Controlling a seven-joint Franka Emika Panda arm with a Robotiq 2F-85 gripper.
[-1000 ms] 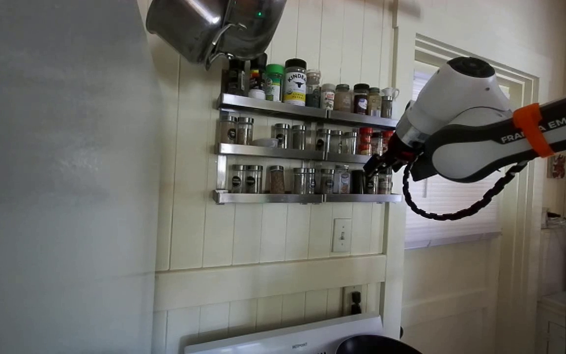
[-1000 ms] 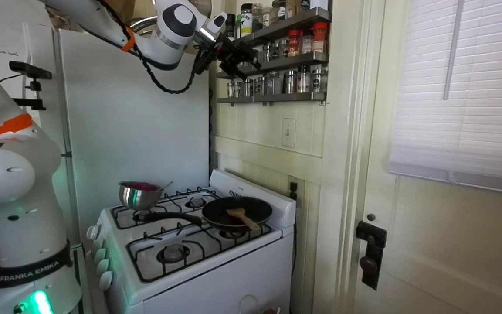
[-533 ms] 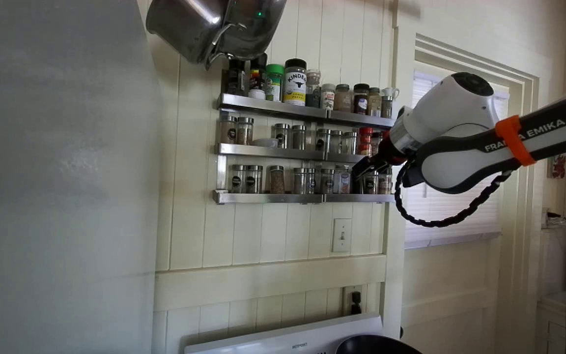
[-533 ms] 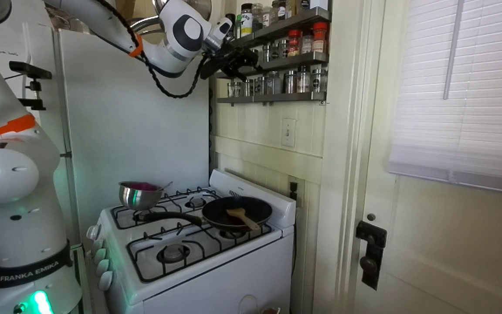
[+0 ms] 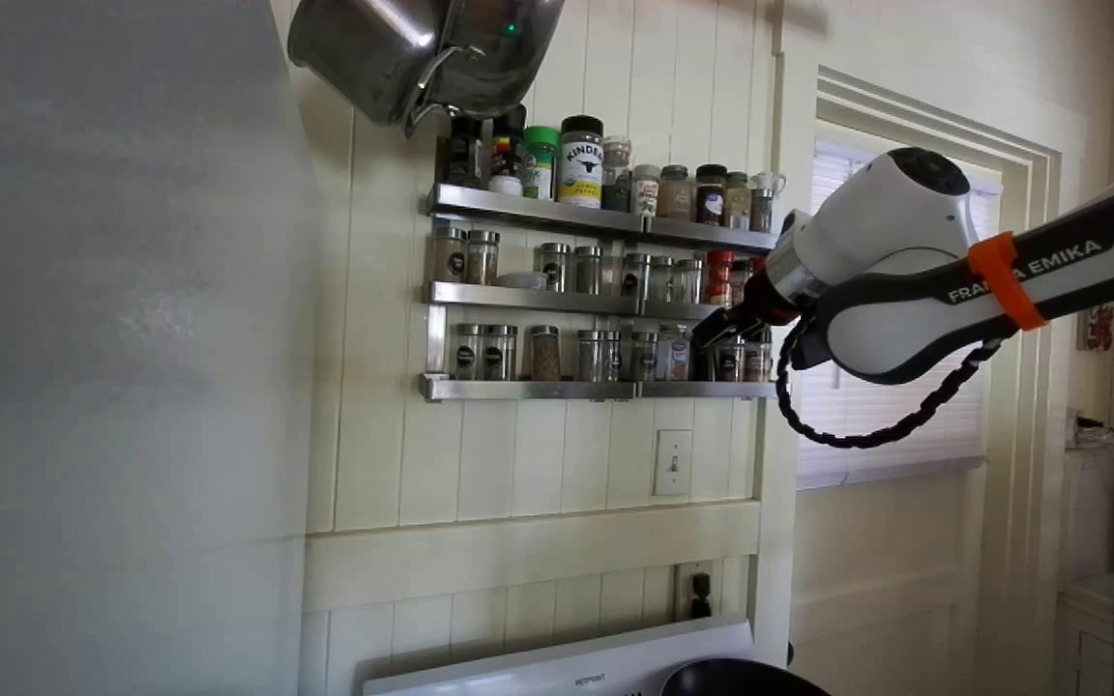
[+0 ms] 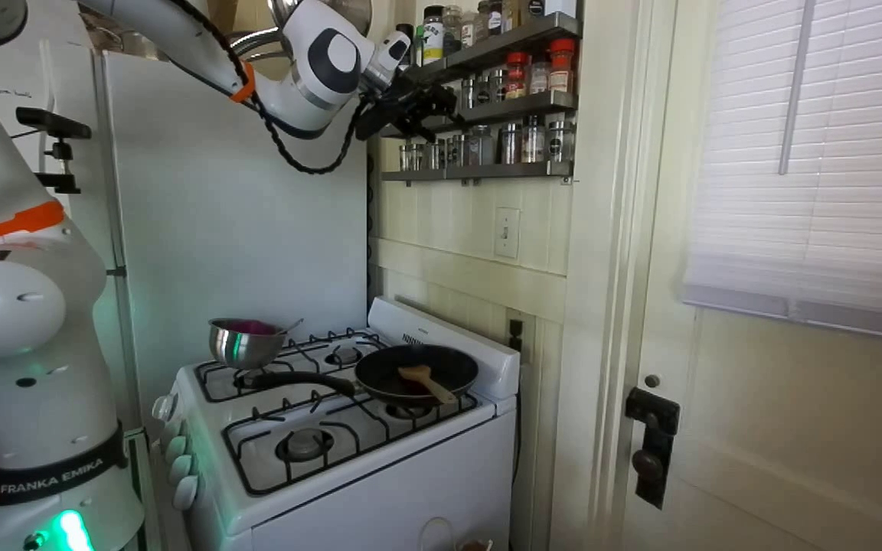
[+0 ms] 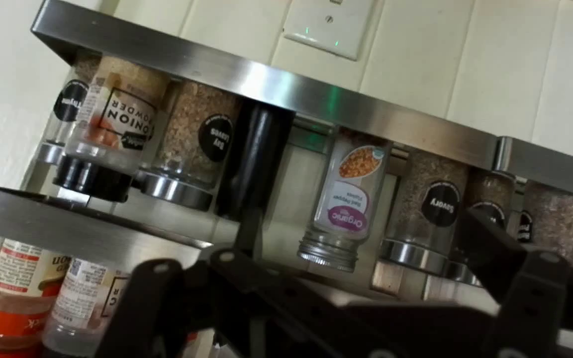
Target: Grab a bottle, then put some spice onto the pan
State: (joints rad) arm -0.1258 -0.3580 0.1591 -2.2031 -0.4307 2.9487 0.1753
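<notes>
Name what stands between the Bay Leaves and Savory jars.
Wrist view: a black cylinder beside the Bay Leaves jar, then the Red Pepper Flakes bottle beside the Savory jar.

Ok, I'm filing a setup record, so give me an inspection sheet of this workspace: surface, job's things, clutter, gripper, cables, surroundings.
Surface: white stove, with three tiers of wall-mounted metal shelves above.
Job's things: dark pan on the stove; spice jars on the shelves, which one is wanted cannot be told.
Clutter: steel pot also on the stove; wooden utensil in the pan.
Grippers: gripper open, holding nothing, facing the Red Pepper Flakes jar.
Cables: black cable looping below the arm.
Surroundings: refrigerator, door with lowered blind.
</notes>
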